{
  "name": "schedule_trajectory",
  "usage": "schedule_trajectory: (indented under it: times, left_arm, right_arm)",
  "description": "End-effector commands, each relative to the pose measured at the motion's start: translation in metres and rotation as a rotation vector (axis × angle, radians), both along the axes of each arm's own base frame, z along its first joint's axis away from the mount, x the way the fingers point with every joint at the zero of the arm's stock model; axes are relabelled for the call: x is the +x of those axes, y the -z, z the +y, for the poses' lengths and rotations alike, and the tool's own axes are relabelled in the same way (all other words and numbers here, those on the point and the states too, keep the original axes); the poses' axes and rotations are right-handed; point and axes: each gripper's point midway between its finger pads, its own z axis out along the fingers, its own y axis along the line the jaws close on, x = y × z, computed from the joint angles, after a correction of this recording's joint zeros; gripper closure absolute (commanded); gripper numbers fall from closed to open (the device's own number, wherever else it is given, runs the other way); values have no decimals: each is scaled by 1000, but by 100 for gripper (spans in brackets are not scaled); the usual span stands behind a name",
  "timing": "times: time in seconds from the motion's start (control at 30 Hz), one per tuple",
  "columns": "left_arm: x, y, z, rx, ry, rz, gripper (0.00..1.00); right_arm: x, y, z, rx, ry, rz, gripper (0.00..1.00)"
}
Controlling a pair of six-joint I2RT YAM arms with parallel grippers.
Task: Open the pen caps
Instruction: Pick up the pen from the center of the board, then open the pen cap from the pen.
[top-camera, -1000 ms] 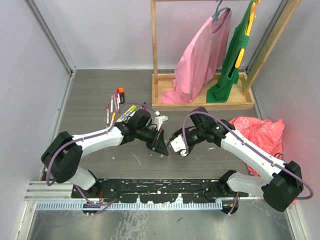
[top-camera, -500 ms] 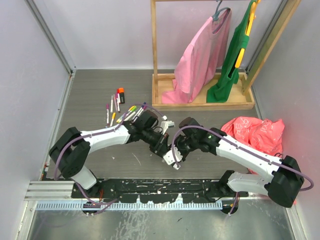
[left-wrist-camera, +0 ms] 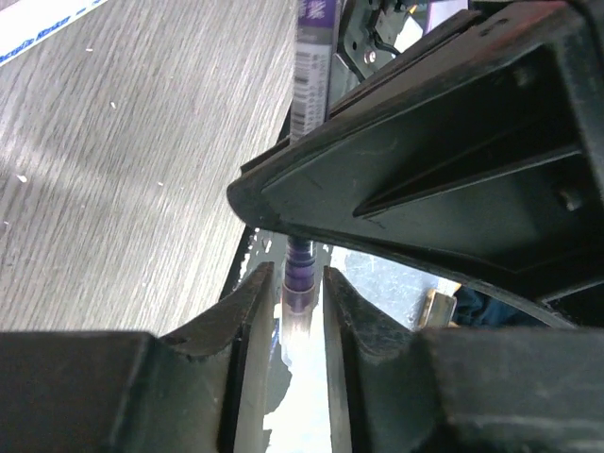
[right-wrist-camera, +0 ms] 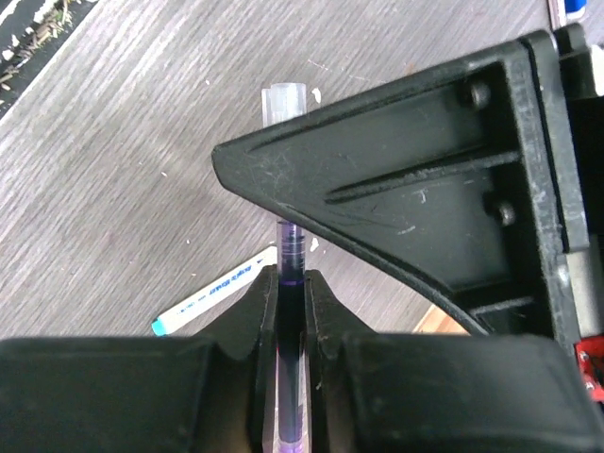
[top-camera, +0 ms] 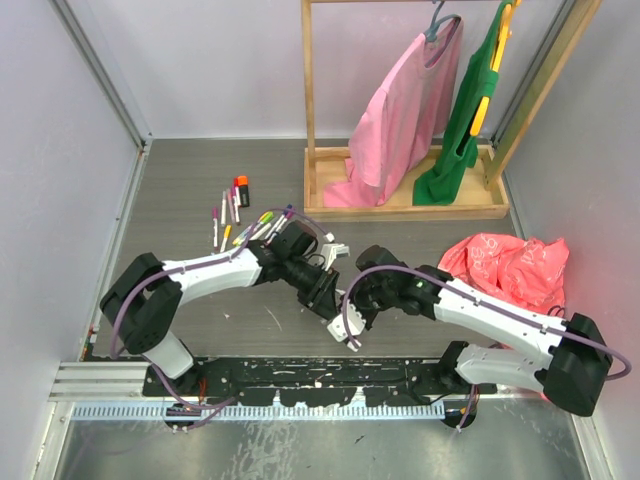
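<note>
A purple pen (left-wrist-camera: 300, 260) runs between my two grippers, low in the middle of the top view. Its white barrel (left-wrist-camera: 310, 57) sticks out past the right gripper. My right gripper (right-wrist-camera: 288, 278) (top-camera: 350, 320) is shut on the pen's dark purple section. My left gripper (left-wrist-camera: 299, 274) (top-camera: 325, 290) stands around the clear cap end (left-wrist-camera: 300, 311), with a thin gap on each side. The cap's tip (right-wrist-camera: 283, 99) pokes out beyond the left finger. Several more pens (top-camera: 240, 215) and an orange-and-black marker (top-camera: 241, 188) lie at the back left.
A blue-tipped white pen (right-wrist-camera: 212, 293) lies on the table under the grippers. A wooden rack (top-camera: 400, 205) with a pink garment (top-camera: 405, 120) and a green one (top-camera: 470, 110) stands at the back. A red-pink bag (top-camera: 515, 265) lies right. A black rail (top-camera: 320, 375) lines the near edge.
My right gripper has come down a little and has closed on the pen. The left jaws have eased apart a little.
</note>
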Motion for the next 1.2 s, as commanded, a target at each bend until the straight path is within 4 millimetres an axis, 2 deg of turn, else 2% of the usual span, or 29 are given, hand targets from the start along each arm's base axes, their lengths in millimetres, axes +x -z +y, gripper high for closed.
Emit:
schedule_trajectory:
  times: [0.0, 0.13, 0.3, 0.4, 0.57, 0.67, 0.73, 0.83, 0.93, 1.03, 1.17]
  left_arm:
    - [8, -25, -5, -57, -10, -72, 66]
    - [10, -31, -2, -77, -41, -114, 52]
    - [15, -50, 5, -140, -108, -210, 38]
    - [21, -66, 10, -199, -158, -294, 33]
    - [29, -109, 18, -383, -280, -464, 28]
    - [38, -137, 28, -533, -406, -575, 16]
    - [44, -146, 38, -617, -503, -627, 3]
    - [57, -170, 57, -750, -692, -662, 2]
    - [64, -182, 68, -832, -814, -591, 2]
    - [64, -191, 71, -901, -877, -474, 2]
    - [68, -196, 70, -943, -960, -427, 2]
  right_arm:
    - [9, -15, 0, 42, 30, -61, 99]
    - [8, -16, -2, 48, 41, -60, 99]
    - [6, -16, -5, 62, 58, -30, 99]
    - [4, -23, -6, 95, 77, 15, 99]
    - [1, -41, -9, 176, 120, 117, 99]
    - [0, -53, -11, 224, 165, 192, 99]
    - [2, -62, -12, 258, 209, 238, 99]
    - [11, -77, -13, 312, 303, 301, 99]
    - [22, -89, -14, 362, 405, 357, 99]
    - [32, -100, -15, 414, 490, 403, 99]
    - [40, -111, -13, 473, 569, 473, 99]
